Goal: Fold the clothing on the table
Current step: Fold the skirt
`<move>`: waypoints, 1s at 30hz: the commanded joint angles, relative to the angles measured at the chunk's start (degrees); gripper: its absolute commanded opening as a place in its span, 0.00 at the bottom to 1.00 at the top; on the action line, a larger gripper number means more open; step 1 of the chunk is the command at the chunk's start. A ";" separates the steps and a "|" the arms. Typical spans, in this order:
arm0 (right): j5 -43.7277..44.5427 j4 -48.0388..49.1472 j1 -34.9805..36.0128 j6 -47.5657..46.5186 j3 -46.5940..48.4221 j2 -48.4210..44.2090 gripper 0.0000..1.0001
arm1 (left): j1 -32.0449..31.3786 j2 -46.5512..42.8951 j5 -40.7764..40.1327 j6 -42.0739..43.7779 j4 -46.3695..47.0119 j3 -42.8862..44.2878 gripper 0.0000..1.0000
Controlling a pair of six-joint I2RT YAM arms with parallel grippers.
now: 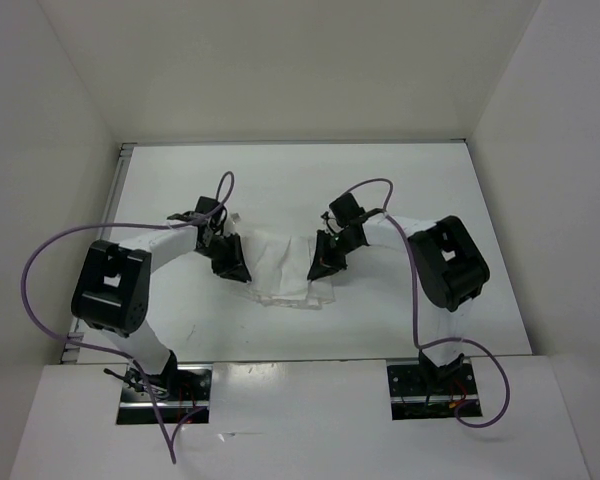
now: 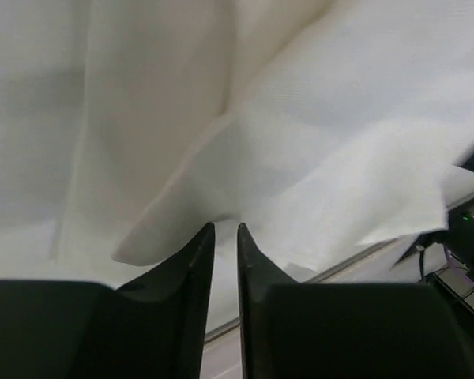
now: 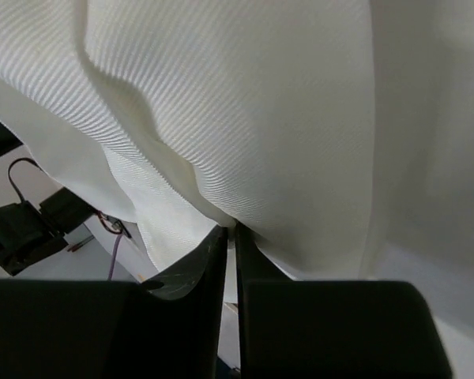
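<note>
The clothing is a white, finely pleated garment bunched at the middle of the table, spanning between my two grippers. My left gripper meets its left end and my right gripper its right end. In the left wrist view the jaws stand a narrow slit apart, with a fold of the clothing drawn down to their tips. In the right wrist view the gripper is pinched nearly together on a pucker of the clothing, which hangs above the table.
White upright walls close in the table on the left, back and right. Purple cables loop off both arms. The arm bases are bolted at the near edge. The table's metal edge shows below the cloth.
</note>
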 commanded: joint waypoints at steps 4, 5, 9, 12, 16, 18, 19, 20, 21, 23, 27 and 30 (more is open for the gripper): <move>5.34 -8.76 0.51 -2.49 4.42 -13.31 0.26 | 1.07 -12.69 14.83 1.10 1.21 10.58 0.44; 7.26 -9.99 0.51 -2.49 5.91 -15.33 0.30 | 1.08 -15.75 17.21 1.10 2.01 11.82 0.49; 13.33 -11.67 -1.68 -1.09 9.62 -28.31 0.46 | 3.89 -22.01 28.02 1.10 4.39 14.56 0.69; 19.66 -9.22 -4.05 2.60 4.28 -36.24 0.56 | 5.64 -26.41 28.57 1.10 4.39 11.16 0.71; 23.80 -3.95 -5.29 10.75 -5.83 -54.14 0.61 | 6.18 -35.18 21.56 -3.62 7.55 0.80 0.71; 25.46 -3.15 -5.29 14.80 -11.72 -60.23 0.64 | 6.18 -37.30 20.84 -6.18 10.08 -3.43 0.71; 26.26 -3.14 -4.77 17.17 -14.00 -67.13 0.64 | 6.18 -39.40 19.36 -9.32 11.06 -5.46 0.71; 26.87 -2.45 -4.76 22.24 -18.63 -70.86 0.66 | 6.18 -40.64 19.34 -10.66 11.94 -8.35 0.71; 27.49 -2.44 -4.76 24.99 -21.29 -74.72 0.66 | 6.79 -41.79 18.21 -11.63 12.55 -9.07 0.71; 30.20 -3.22 -4.76 31.66 -26.84 -87.77 0.66 | 7.32 -44.60 16.54 -13.65 13.17 -10.13 0.72; 36.89 -8.40 -4.76 38.26 -30.80 -107.87 0.66 | 7.94 -47.16 15.30 -15.68 13.79 -12.50 0.75; 37.52 -10.09 -4.76 37.78 -30.90 -108.44 0.66 | 7.94 -46.64 15.30 -16.21 14.49 -12.51 0.75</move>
